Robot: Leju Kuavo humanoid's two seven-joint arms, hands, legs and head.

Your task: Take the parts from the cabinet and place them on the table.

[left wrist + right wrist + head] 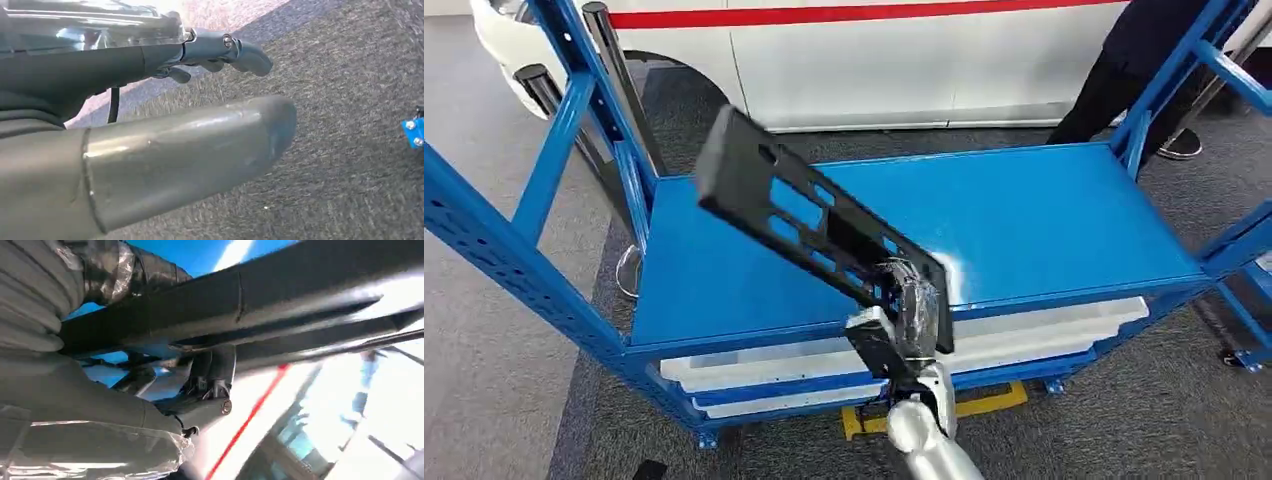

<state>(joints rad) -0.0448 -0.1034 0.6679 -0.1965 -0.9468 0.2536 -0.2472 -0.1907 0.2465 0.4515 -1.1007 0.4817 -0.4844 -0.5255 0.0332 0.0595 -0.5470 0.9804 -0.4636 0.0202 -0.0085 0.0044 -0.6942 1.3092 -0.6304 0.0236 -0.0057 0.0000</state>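
Across the middle of the head view, the right hand (911,318) grips the lower right end of a long black slotted part (809,220), fingers wrapped around it. Its long axis runs from lower right up to upper left, tilted above the blue shelf (1064,225). To the right of the part the shelf surface is bare up to the blue posts (1169,85). White trays (1044,330) sit under the front edge. A white car (874,60) and a person's legs (1124,80) fill the top of the frame.

Left wrist view: the left hand (200,100) hangs over grey carpet (350,75), fingers apart and holding nothing.

Right wrist view: the fingers (207,385) clamp the black part (280,300), which crosses the frame from left to upper right.
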